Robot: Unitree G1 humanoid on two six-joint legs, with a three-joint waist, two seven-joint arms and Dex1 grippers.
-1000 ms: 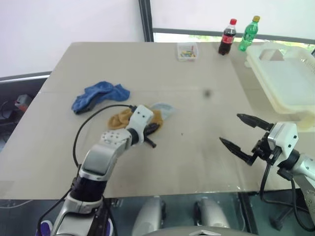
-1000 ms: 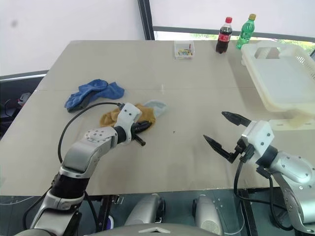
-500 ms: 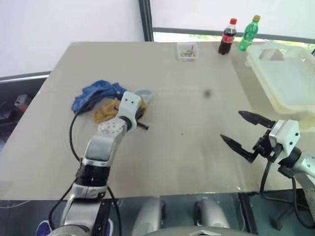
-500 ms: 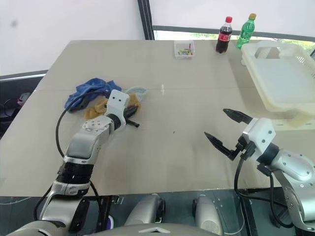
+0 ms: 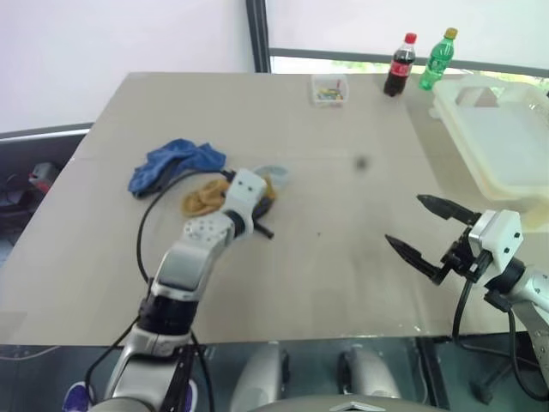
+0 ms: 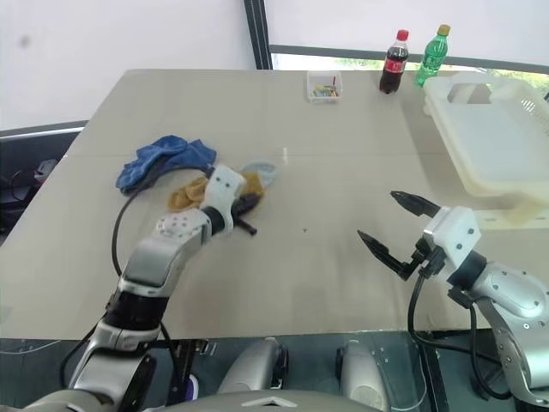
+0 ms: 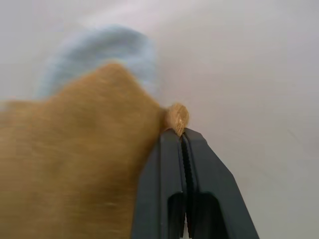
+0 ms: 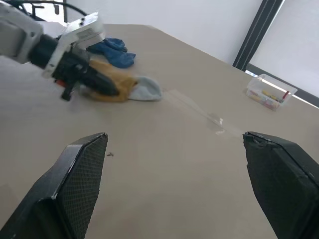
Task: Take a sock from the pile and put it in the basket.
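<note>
**Left Gripper Clamped on Yellow Sock, Back Near Table Centre**

Since half a second ago, the left gripper (image 5: 262,225) and the mustard-yellow sock (image 5: 202,198) have shifted from beside the dark blue sock (image 5: 174,163) back toward the table centre; the pale grey-blue sock (image 5: 273,175) moved with them. The right gripper (image 5: 431,233) has held its place.

1. Left gripper: jaws pressed together on a fold of the mustard-yellow sock, as the left wrist view confirms (image 7: 172,117). The sock body trails at 9 o'clock of the fingers, on the table (image 5: 343,257).
2. Right gripper: jaws spread wide, holding nothing, above the table's near edge at 3 o'clock of the pile.
3. Pile: dark blue sock at 10 o'clock of the left gripper; pale grey-blue sock at its 12 o'clock, touching the yellow sock.
4. Basket (image 5: 489,129): at the table's far right; no sock visible inside.
5. Small clear box (image 5: 328,89): at the far edge, holding coloured bits. Two bottles (image 5: 416,62) stand at its 3 o'clock.
</note>
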